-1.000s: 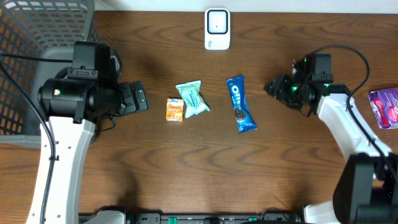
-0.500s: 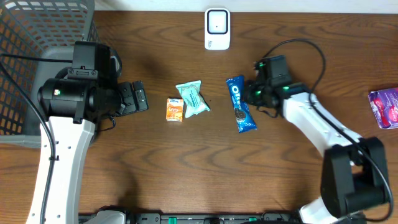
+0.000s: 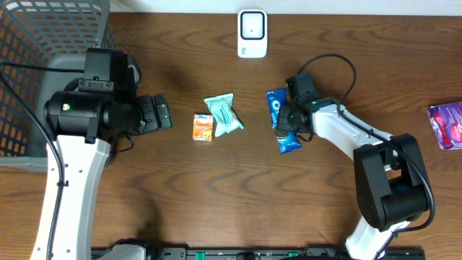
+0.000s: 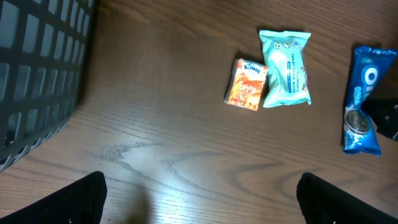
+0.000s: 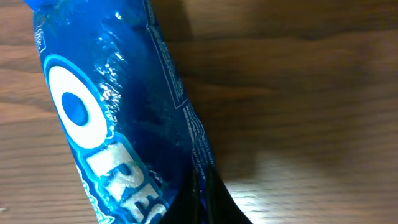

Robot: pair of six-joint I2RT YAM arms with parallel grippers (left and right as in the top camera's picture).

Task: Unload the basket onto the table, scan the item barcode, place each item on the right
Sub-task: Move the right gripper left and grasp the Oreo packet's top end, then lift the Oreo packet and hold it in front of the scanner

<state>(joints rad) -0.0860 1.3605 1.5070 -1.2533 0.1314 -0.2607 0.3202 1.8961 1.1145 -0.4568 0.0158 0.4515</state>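
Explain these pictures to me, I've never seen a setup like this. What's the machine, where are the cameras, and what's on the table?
These are two robot arms at a wooden table, each ending in two fingers. One picture looks down from above. The other two come from cameras on the left and right wrists. On the table lie a blue Oreo pack, a teal snack packet and a small orange packet. A white device, probably the barcode scanner, sits at the far edge. A grey basket is on the robot's left and a purple package on its right. The left fingers are open and empty. The right fingers are shut on the Oreo pack's edge, and the pack lies on the table.
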